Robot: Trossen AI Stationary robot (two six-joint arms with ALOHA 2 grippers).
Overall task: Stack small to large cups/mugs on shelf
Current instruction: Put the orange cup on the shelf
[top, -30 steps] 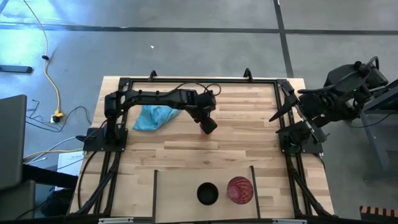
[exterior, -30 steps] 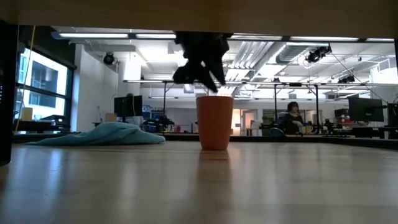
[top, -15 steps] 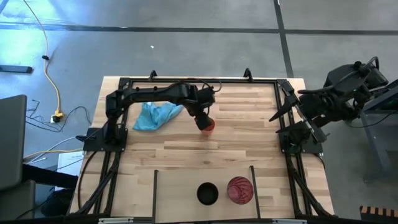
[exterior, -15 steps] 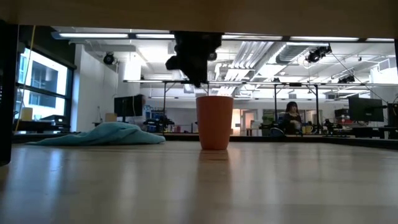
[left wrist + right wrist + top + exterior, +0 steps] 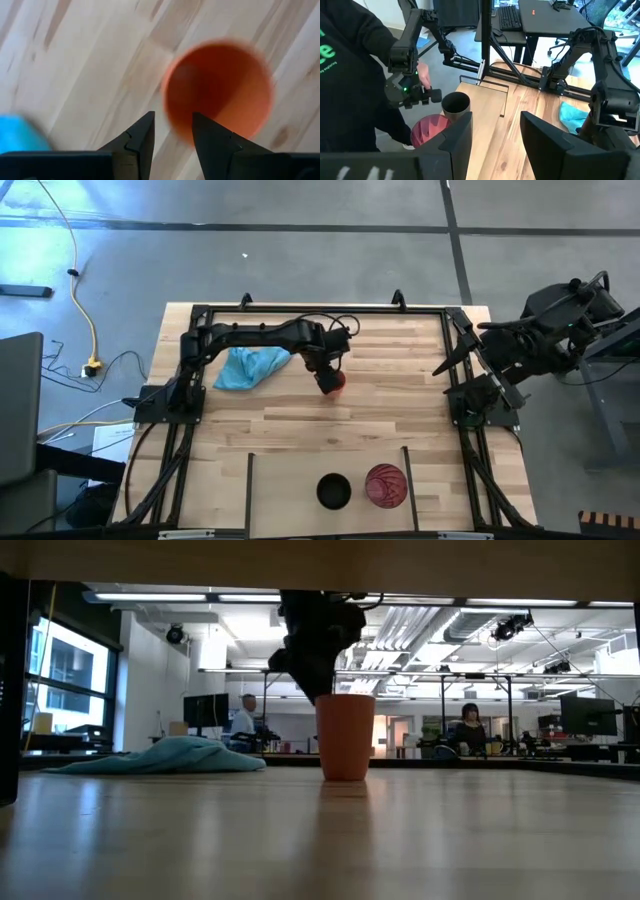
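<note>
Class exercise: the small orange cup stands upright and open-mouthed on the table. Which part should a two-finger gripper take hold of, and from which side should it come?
Probably the rim wall, from above. The orange cup stands upright, mouth open, without a handle, so one finger can go inside and one outside. The left gripper hangs over its edge, fingers open.

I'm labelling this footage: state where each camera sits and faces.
High: overhead, straight down; both arms, orange cup, black cup, red-pink cup.
Low: tabletop height, facing the room; left gripper above orange cup.
Left wrist: down onto the orange cup; own fingers.
Right wrist: across the table; own fingers, left arm.
Shared: blue cloth in all.
</note>
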